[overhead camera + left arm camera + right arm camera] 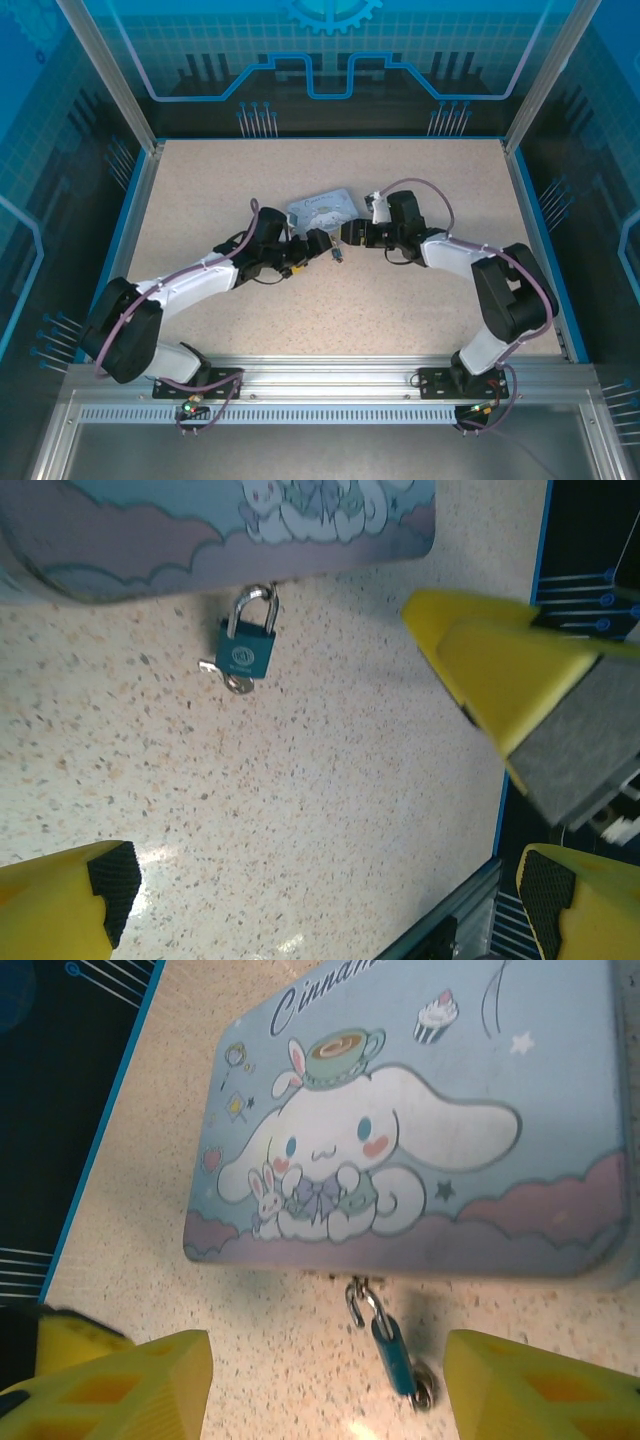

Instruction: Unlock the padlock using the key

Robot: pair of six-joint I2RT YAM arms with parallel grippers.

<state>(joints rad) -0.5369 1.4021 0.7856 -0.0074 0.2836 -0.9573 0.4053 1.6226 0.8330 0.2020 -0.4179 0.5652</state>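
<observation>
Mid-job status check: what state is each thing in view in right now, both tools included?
padlock: shackle looks open, hooked on the tin's front edge.
key: appears seated in the padlock's base, not gripped.
tin: lid closed, lying flat.
left tool: open, empty, short of the padlock.
right tool: open, empty, facing the padlock.

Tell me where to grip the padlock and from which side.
Probably pinch the padlock across the narrow side edges of its teal body, coming from above. It appears to lie flat, with its shackle against the tin and the key at the bottom end, so only those sides are free.
</observation>
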